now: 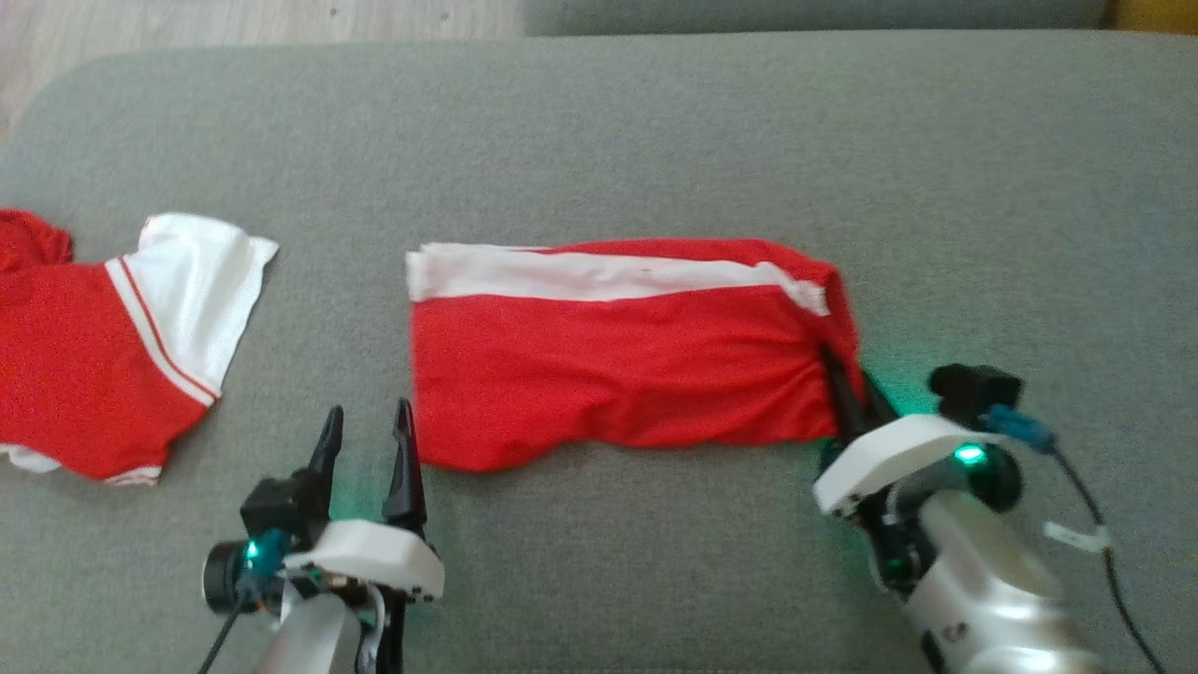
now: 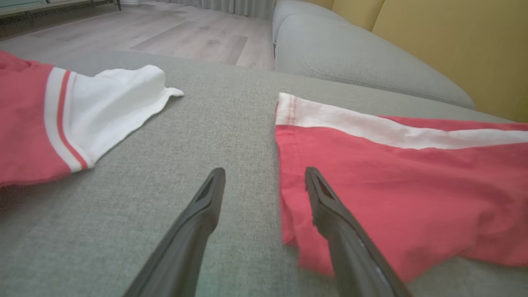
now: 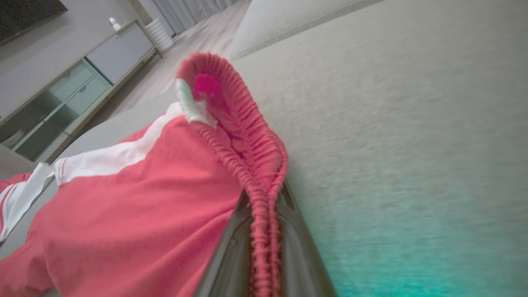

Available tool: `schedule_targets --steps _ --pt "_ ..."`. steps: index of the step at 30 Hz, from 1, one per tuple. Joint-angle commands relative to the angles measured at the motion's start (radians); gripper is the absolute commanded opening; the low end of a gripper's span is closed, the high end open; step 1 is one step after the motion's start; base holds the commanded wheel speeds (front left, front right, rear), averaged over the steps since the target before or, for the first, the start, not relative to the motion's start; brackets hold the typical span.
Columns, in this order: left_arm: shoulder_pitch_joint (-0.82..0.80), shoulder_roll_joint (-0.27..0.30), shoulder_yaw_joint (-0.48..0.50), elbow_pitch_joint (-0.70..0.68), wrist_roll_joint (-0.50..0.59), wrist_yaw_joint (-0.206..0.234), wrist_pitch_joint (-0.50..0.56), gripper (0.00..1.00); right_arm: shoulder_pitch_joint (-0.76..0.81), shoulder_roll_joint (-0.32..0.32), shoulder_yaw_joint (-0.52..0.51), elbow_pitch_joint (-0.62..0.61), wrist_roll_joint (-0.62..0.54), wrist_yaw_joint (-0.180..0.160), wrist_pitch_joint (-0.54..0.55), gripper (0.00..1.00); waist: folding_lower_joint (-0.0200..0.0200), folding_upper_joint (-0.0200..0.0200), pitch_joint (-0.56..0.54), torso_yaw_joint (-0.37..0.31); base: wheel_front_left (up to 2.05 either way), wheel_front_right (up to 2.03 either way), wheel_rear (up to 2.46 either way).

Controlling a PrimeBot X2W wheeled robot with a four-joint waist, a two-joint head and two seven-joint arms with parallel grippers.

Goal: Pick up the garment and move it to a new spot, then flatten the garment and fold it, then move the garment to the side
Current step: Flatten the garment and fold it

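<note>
At far L, a red short-sleeved shirt w/ white sleeve and striped trim is seen lying on the grey woven-fabric sofa cushion, apart from the work. The left gripper is held open, nothing btwn its fingers, at the hem end of the red thin-fabric shorts w/ a white side stripe, which are laid out mid-cushion, roughly flat w/ some puckers. At R, the ribbed elastic waistband is pinched tight in the right gripper. Relocation is judged done and flattening approx. done; the fold and the move aside are judged not yet done.
</note>
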Motion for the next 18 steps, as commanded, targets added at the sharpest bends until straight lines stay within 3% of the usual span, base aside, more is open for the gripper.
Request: schedule_targets --steps 1,9,13,18 --pt "0.003 0.009 0.025 -0.026 0.01 0.004 -0.005 1.0 -0.002 -0.005 -0.007 -0.017 0.0 0.004 -0.004 0.0 0.0 -0.0001 -0.02 -0.018 0.0 0.0 0.0" --pt "0.045 0.009 -0.008 -0.014 0.002 -0.006 -0.005 1.0 -0.02 -0.124 -0.123 -0.008 -0.029 0.004 -0.004 0.0 0.0 -0.0001 -0.059 -0.058 0.0 0.0 0.0" --pt "0.054 0.009 -0.039 -0.007 -0.009 -0.003 -0.005 1.0 -0.045 -0.11 -0.088 -0.055 0.003 0.004 0.019 0.0 0.0 -0.0001 -0.061 -0.064 0.0 0.0 0.0" --pt "0.059 0.009 -0.075 0.003 -0.024 0.002 -0.005 1.0 -0.038 -0.049 0.041 -0.22 0.117 0.004 0.123 0.0 0.0 -0.0001 -0.062 -0.048 0.0 0.0 0.0"
